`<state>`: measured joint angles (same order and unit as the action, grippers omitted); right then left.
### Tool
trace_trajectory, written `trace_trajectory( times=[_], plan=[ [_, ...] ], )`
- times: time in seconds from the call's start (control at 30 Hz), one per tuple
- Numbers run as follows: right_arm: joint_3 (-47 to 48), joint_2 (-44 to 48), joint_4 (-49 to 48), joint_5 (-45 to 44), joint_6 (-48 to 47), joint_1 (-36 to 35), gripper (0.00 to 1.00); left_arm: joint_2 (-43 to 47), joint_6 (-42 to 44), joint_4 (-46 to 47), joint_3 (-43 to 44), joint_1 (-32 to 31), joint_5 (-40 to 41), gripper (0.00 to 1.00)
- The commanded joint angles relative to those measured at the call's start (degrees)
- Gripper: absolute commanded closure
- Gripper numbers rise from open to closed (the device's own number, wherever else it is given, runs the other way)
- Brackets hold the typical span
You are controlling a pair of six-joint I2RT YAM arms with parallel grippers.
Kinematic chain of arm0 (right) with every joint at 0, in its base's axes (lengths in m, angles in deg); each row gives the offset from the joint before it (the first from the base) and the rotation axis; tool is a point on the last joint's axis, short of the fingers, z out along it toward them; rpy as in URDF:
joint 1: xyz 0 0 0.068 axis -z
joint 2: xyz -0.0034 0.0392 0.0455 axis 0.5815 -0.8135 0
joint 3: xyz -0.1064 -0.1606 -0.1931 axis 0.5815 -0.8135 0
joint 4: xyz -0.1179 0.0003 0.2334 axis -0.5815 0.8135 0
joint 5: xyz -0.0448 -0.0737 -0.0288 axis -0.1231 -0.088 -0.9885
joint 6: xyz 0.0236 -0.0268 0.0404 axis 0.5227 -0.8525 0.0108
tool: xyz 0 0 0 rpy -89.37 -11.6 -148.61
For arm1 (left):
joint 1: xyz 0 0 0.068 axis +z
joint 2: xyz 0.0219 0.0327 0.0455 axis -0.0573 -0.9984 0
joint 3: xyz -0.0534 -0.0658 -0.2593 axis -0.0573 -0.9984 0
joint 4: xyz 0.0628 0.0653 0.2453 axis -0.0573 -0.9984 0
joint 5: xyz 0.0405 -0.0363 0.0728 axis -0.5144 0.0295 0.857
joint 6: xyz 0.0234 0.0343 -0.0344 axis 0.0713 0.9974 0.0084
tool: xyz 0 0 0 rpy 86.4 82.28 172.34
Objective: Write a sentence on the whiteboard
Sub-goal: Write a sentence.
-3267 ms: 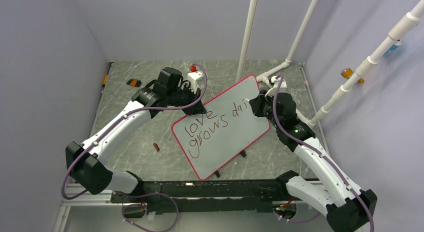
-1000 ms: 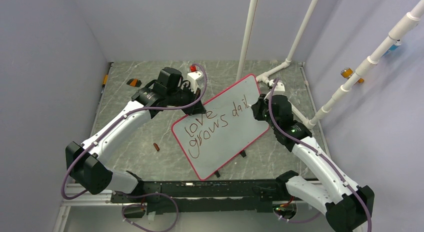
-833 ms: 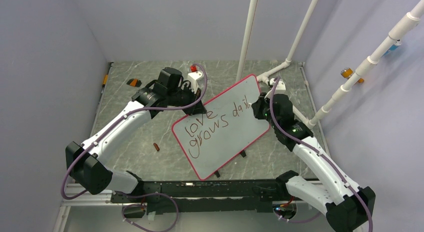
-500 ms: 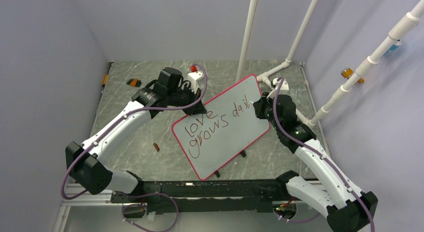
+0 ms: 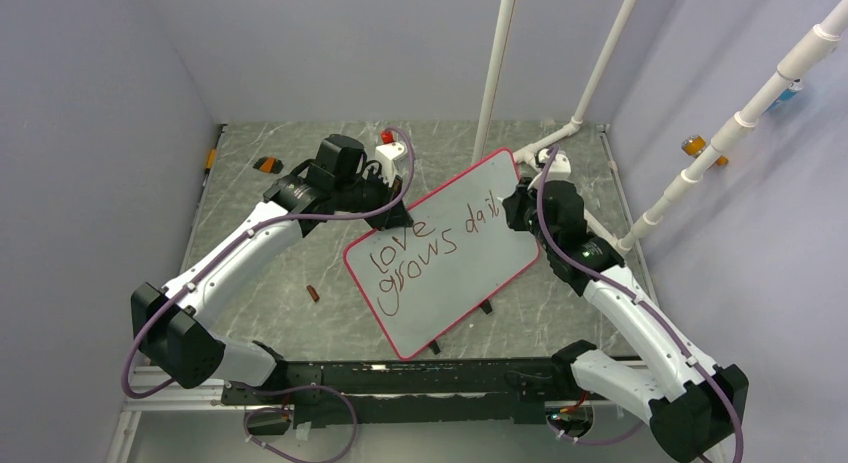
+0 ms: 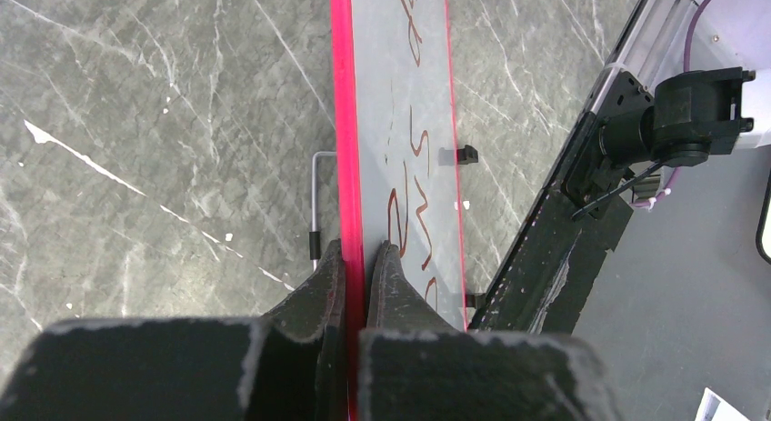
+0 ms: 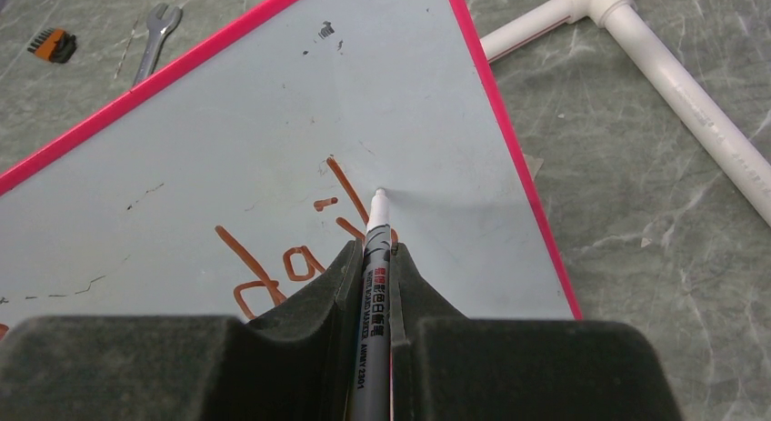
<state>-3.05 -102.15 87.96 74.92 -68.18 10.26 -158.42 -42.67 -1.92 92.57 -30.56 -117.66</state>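
Whiteboard (image 5: 470,273) angled at middle of surface (image 5: 330,323), nearer right edge. Sentence (image 5: 420,248) reads "love grows dail"; final "y" left. Right hand (image 7: 375,248) clamped on marker (image 7: 375,223), tip at board after "l". Left hand (image 6: 356,253) pinching board's frame.

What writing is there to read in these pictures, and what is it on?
"love": start of the dark red sentence on the whiteboard.
"grows": below it.
"dail": unfinished, by the tip of the marker.
Marker barrel, held in the right claw: print too small to read.
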Motion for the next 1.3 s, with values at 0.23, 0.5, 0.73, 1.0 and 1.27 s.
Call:
trace_trajectory(
  times=[0.23, 0.5, 0.73, 1.0, 1.27],
  plan=[
    [-1.28, 0.42, -3.88, -0.22, -0.10, 0.14, 1.00, 0.55, 9.63, 1.96, -0.56, -0.18, 7.67, 1.00],
    [-5.13, 2.70, -3.16, -0.77, 0.53, 0.17, 1.00, 0.58, 9.62, 1.90, -0.53, -0.25, 7.73, 1.00],
    [-2.94, 1.52, -2.70, -3.08, -0.44, 0.16, 1.00, 0.40, 9.66, 1.90, -0.44, -0.24, 7.50, 1.00],
    [2.07, -2.84, -3.71, -3.69, -1.66, 0.50, 1.00, 0.40, 9.56, 1.94, -0.44, -0.25, 7.25, 1.00],
    [4.48, -5.27, -4.73, -2.73, -2.33, 0.52, 1.00, 0.39, 9.50, 2.04, -0.36, -0.26, 7.00, 1.00]
  ],
)
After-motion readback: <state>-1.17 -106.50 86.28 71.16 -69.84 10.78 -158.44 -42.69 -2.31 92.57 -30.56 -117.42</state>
